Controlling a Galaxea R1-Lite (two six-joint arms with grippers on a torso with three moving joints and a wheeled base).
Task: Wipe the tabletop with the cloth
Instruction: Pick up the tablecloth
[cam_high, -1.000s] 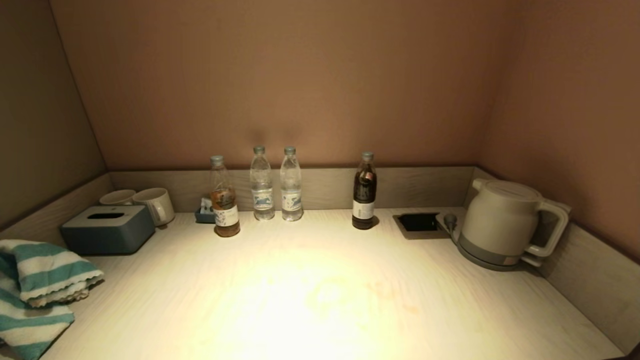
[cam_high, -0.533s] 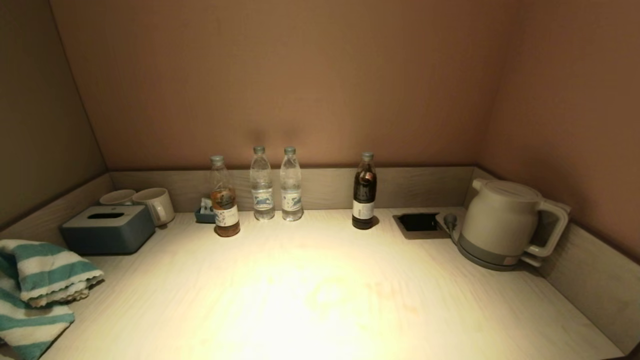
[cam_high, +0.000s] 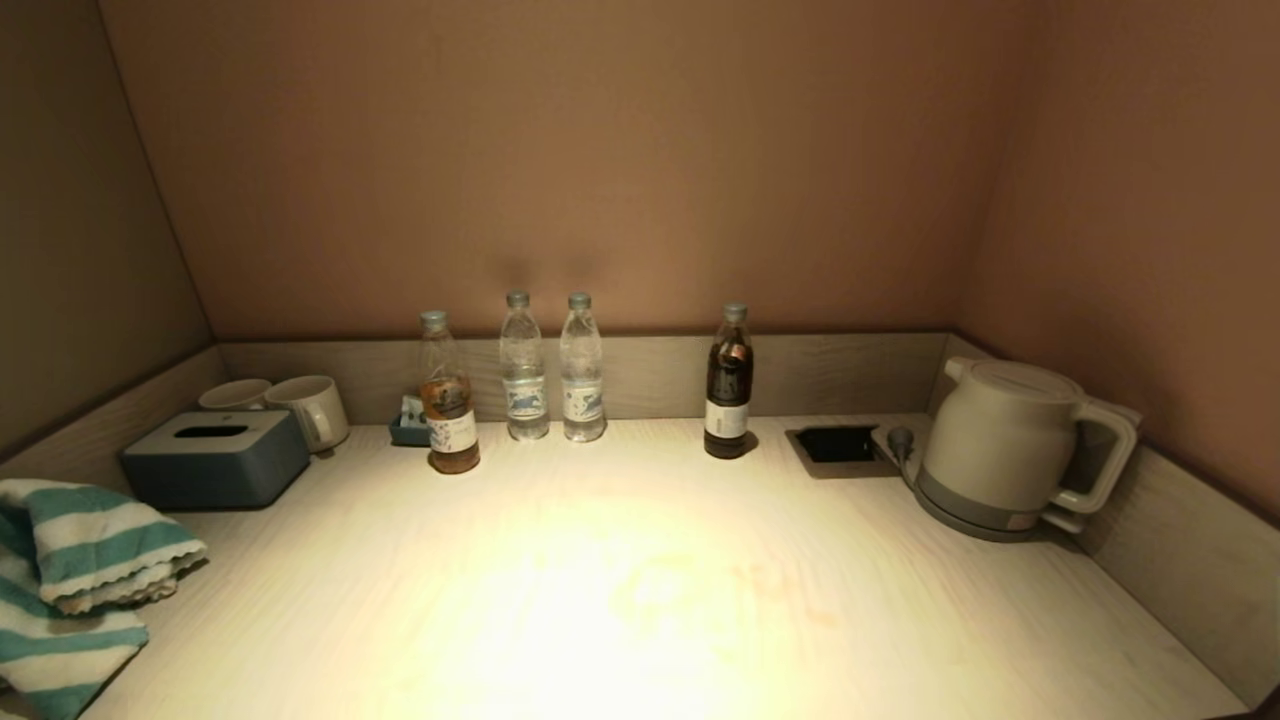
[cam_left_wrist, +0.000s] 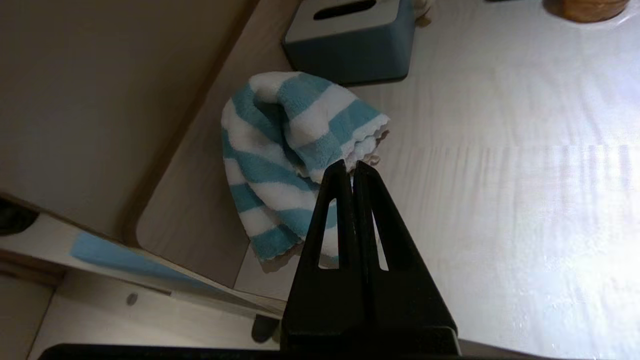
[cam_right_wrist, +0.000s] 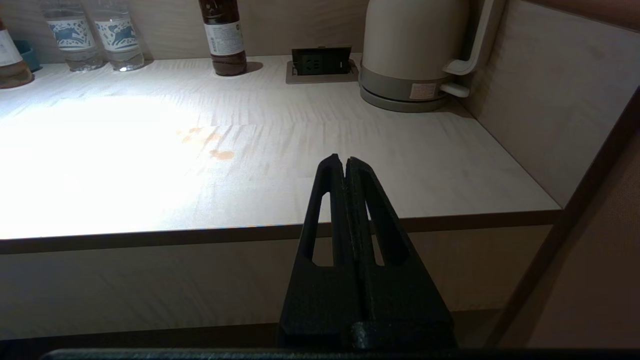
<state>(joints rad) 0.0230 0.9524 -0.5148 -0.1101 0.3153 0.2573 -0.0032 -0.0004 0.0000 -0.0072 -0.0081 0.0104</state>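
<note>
The teal and white striped cloth (cam_high: 90, 560) lies bunched at the near left corner of the pale wood-grain tabletop (cam_high: 640, 620), in front of the tissue box. In the left wrist view my left gripper (cam_left_wrist: 352, 167) is shut and empty; its tips hover just before the scalloped edge of the cloth (cam_left_wrist: 290, 145). My right gripper (cam_right_wrist: 345, 161) is shut and empty, held off the front edge of the tabletop (cam_right_wrist: 425, 165) on the right. Neither gripper shows in the head view. Small orange stains (cam_right_wrist: 220, 154) mark the middle of the top.
A grey-blue tissue box (cam_high: 215, 460) and two mugs (cam_high: 310, 410) stand at the back left. Several bottles (cam_high: 525, 370) line the back rim, a dark one (cam_high: 728, 385) further right. A black recess (cam_high: 838, 445) and a white kettle (cam_high: 1010, 445) sit at the back right.
</note>
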